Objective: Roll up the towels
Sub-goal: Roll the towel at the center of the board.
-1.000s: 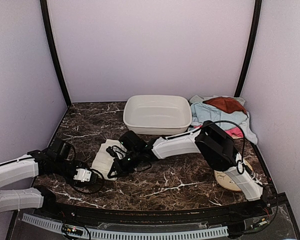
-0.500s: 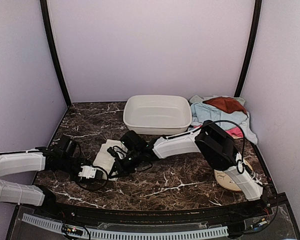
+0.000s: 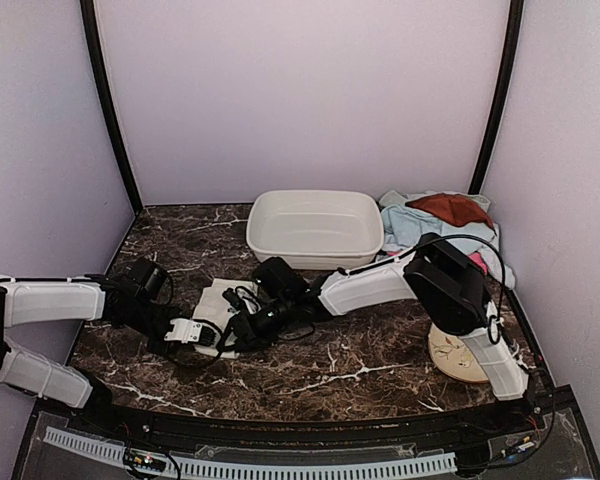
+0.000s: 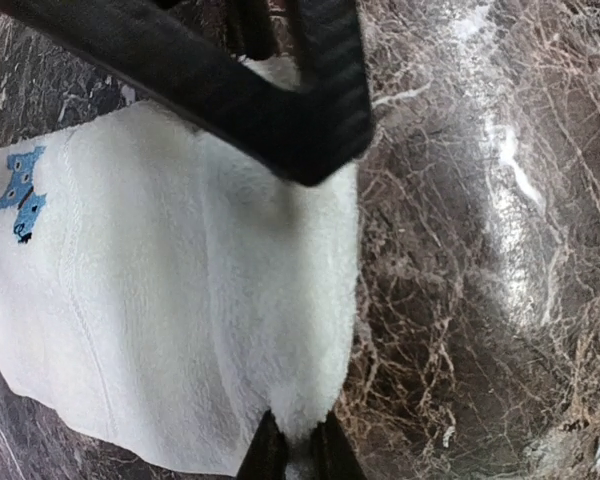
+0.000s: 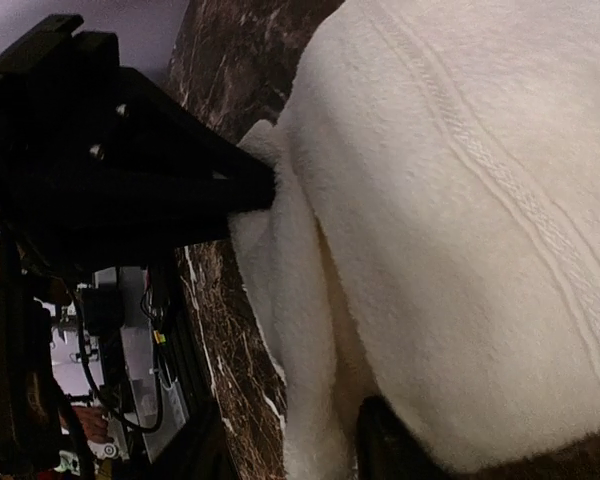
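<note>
Left tool (image 4: 292, 455): closed tight, pinching the 6 o'clock edge of the cream towel (image 4: 180, 300) as my wrist camera sees it.
Right tool (image 3: 242, 325): down on the same towel's 4 o'clock side, close beside the other one. Cloth fills its camera; it is about half open and still opening, not gripping.
Cream towel: on the worktop (image 3: 360, 365), at 8 o'clock from the white basin (image 3: 310, 250), blue mark facing up.
Other towels (image 3: 435, 225): heaped at 3 o'clock of the basin.

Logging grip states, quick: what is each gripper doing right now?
Left gripper: shut on the edge of the cream-white cloth towel with the small blue mark.
Right gripper: at the same towel; about half open and still opening, not gripping.
</note>
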You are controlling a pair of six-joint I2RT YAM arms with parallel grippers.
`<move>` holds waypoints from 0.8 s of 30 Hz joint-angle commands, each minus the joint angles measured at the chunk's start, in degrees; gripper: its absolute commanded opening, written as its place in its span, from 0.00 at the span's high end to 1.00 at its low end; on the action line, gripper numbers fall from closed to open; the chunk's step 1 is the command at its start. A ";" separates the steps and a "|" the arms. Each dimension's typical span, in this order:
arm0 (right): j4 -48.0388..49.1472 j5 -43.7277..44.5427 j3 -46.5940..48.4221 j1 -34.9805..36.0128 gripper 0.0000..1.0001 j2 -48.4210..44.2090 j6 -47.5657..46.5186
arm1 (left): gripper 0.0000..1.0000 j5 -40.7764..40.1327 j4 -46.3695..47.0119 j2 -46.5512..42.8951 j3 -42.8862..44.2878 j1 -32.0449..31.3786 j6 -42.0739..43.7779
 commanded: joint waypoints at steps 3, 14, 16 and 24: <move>10.87 16.43 -18.79 -4.74 0.00 -18.16 -4.53 | 0.96 5.27 -13.41 0.60 4.86 -0.01 -6.27; 17.01 46.46 -36.73 4.08 0.01 -37.13 -43.33 | 0.98 14.44 -24.97 11.87 13.59 2.89 -12.76; 16.34 50.60 -36.87 7.58 0.07 -36.87 -50.64 | 0.98 16.66 -26.55 14.21 15.38 4.56 -13.51; 14.79 56.91 -28.92 20.44 0.12 -26.52 -70.26 | 0.98 20.40 -31.02 20.95 18.40 9.05 -12.88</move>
